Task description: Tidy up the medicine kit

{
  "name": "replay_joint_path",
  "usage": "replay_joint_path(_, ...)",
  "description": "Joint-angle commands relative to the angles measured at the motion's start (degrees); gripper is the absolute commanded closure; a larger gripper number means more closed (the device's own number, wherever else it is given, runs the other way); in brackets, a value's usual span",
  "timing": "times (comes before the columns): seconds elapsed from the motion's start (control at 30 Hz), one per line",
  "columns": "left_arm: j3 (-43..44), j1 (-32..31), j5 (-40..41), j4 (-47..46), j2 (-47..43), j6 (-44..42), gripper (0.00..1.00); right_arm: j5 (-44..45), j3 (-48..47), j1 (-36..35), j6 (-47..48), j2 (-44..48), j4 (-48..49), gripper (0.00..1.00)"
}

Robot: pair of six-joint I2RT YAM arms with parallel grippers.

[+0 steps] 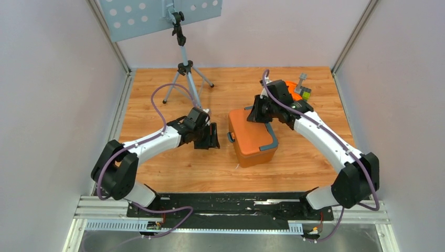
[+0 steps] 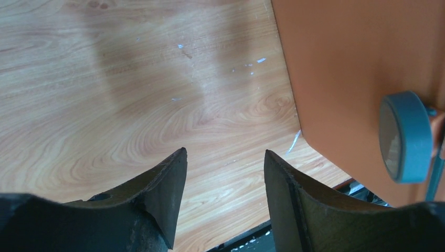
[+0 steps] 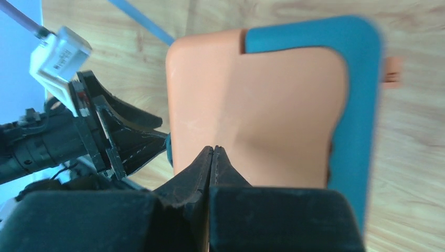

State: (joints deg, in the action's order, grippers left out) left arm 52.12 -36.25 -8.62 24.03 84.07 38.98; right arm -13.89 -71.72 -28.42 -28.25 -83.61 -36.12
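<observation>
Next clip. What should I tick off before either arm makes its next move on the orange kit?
1. The kit box is closed: ok.
2. The left gripper is open and empty: ok.
3. The teal knob is centred in the left gripper's opening: not ok, it sits off to the right.
4. The right gripper is shut, holding nothing: ok.
5. The right gripper is touching the kit box: cannot tell.
6. The items behind the right arm are identified: cannot tell, partly hidden.
</observation>
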Motion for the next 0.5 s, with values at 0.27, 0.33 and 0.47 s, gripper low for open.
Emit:
replay_joint_path(0.27,4.1,0.4,-2.3,-5.2,3.7,0.6,0.39,10.0,-5.5,5.0,4.3,1.8,-2.1,1.00)
replay_joint_path(0.33,4.9,0.4,-2.9,-5.9,5.1,0.9,0.41,9.0,-5.9,5.0,3.8,0.4,-2.1,1.00)
replay_joint_path(0.47,6.3,0.4,-4.8,-7.0,7.4,1.4,0.43,8.9,-4.9,5.0,3.4,-1.5,-2.1,1.00)
